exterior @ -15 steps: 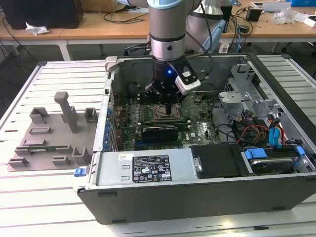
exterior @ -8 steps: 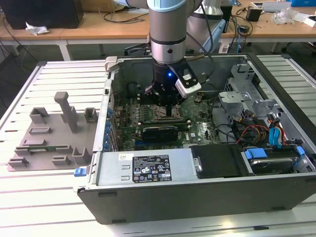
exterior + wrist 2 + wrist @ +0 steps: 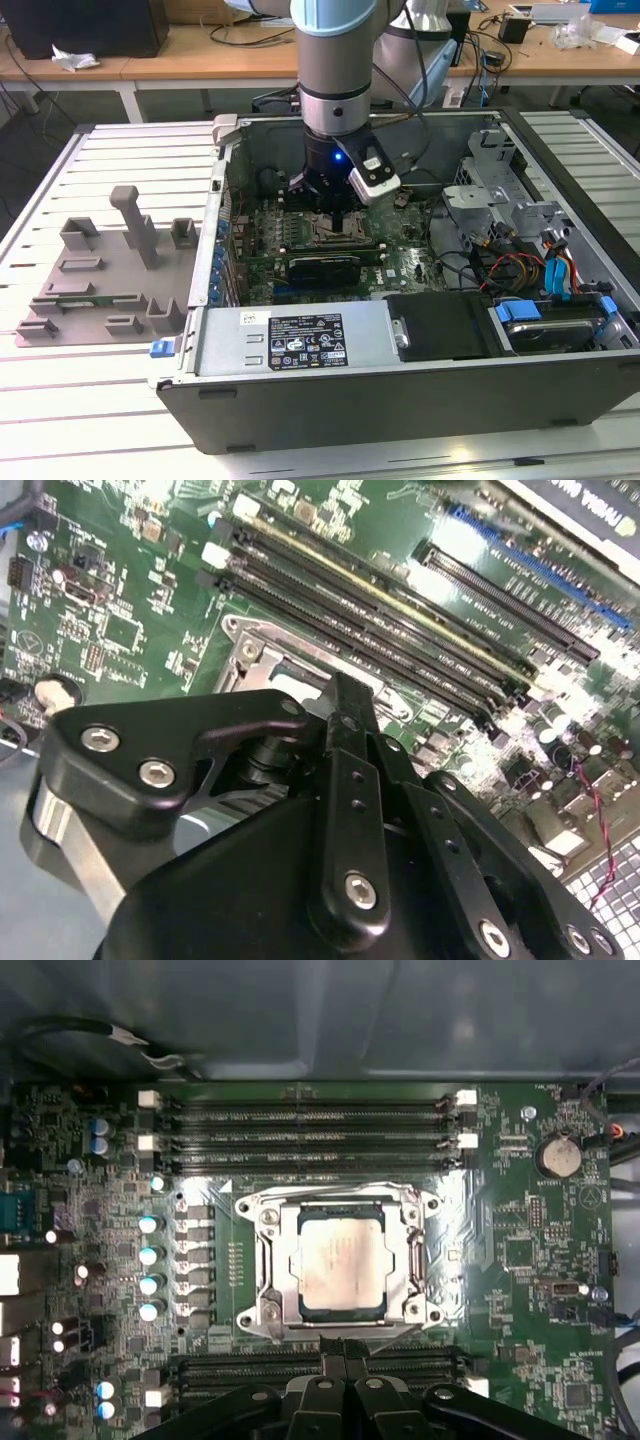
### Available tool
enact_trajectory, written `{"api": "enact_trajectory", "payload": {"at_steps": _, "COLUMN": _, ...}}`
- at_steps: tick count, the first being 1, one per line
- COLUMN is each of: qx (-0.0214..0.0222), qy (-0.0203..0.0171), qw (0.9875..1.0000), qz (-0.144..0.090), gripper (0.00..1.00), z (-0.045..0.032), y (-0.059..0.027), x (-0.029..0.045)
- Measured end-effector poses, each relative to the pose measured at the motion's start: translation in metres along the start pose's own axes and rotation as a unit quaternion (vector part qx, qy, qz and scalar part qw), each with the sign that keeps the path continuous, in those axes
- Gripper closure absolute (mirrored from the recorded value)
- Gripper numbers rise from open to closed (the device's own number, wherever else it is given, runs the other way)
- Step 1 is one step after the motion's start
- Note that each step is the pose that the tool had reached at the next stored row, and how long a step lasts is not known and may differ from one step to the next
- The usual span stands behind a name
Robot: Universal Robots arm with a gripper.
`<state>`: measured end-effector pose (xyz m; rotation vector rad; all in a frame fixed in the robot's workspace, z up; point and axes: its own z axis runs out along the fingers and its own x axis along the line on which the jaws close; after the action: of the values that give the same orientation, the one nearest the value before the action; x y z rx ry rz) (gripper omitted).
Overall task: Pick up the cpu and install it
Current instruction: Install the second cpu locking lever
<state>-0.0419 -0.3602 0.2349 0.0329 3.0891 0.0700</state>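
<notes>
cpu sitting flat in the socket, end effector parked just off it

The cpu sits inside the socket frame, memory slots close beyond the frame. The end effector points straight down at the frame's near edge, fingers pressed together, pinching nothing, the arm vertical inside the open case.

A pale, ribbed metal surface carries everything here. An open computer case lies on it, reaching from about the middle to the edge on the exterior view's right and close to that view's near edge. Just beside the case, toward the edge on the exterior view's left, rests a grey moulded fixture tray.
</notes>
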Motion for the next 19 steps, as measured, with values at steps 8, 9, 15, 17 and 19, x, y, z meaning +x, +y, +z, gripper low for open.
{"api": "enact_trajectory", "payload": {"at_steps": 8, "qx": -0.0146, "qy": 0.0002, "qw": 0.9999, "qz": 0.001, "gripper": 0.89, "z": 0.0026, "y": -0.0133, "x": 0.0028}}
{"api": "enact_trajectory", "payload": {"at_steps": 9, "qx": -0.0175, "qy": 0.0003, "qw": 0.9998, "qz": 0.001, "gripper": 0.89, "z": 0.0038, "y": -0.0147, "x": 0.0040}}
{"api": "enact_trajectory", "payload": {"at_steps": 15, "qx": -0.0179, "qy": 0.0003, "qw": 0.9998, "qz": 0.001, "gripper": 0.89, "z": 0.0104, "y": -0.0155, "x": 0.0054}}
{"api": "enact_trajectory", "payload": {"at_steps": 17, "qx": -0.0179, "qy": 0.0003, "qw": 0.9998, "qz": 0.001, "gripper": 0.89, "z": 0.0127, "y": -0.0156, "x": 0.0062}}
{"api": "enact_trajectory", "payload": {"at_steps": 19, "qx": -0.0179, "qy": 0.0003, "qw": 0.9998, "qz": 0.001, "gripper": 0.89, "z": 0.0142, "y": -0.0157, "x": 0.0064}}
